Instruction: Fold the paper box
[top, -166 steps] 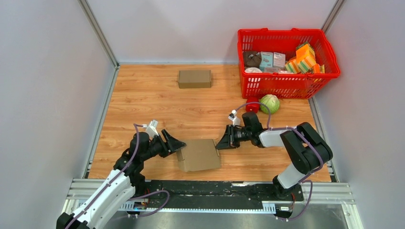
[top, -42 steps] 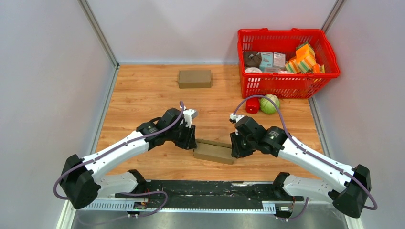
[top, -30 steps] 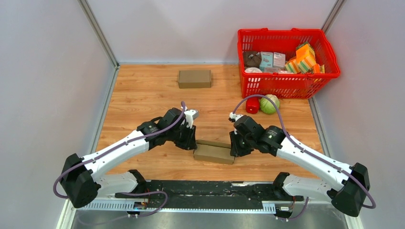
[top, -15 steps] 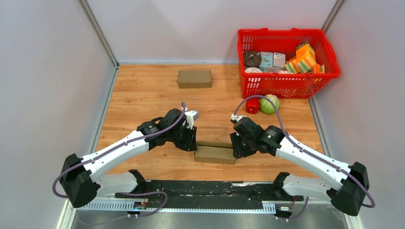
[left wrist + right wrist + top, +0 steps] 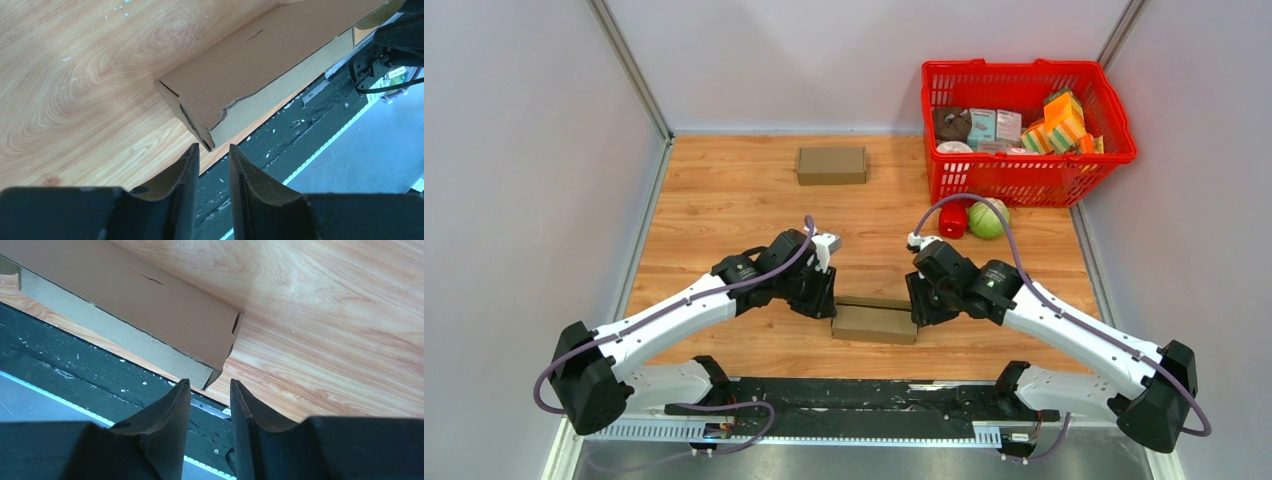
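Now — wood tabletop (image 5: 724, 200), grey walls (image 5: 824, 60); L hand (image 5: 213, 149), R hand (image 5: 209, 383) part-spread, flanking box (image 5: 874, 323).

paper box (image 5: 874, 322) between left pincer (image 5: 829, 305) and right pincer (image 5: 915, 307) | basket (image 5: 1024, 185) far right

You are viewing:
- Box (image 5: 874, 322): showing plain brown card, paler along its torn edge.
- Far box (image 5: 831, 165): showing the same brown.
- Table (image 5: 724, 200): showing orange-tan wood grain.
- Basket (image 5: 1024, 182): showing red mesh.
- Packs (image 5: 1064, 125): showing teal, orange and yellow-green stripes.
- Cabbage (image 5: 989, 218): showing pale green.
- Arms (image 5: 664, 315): showing white shells, black joints and purple cables.
- Fingers (image 5: 180, 190): showing black.
- Rail (image 5: 874, 397): showing black, flecked white.
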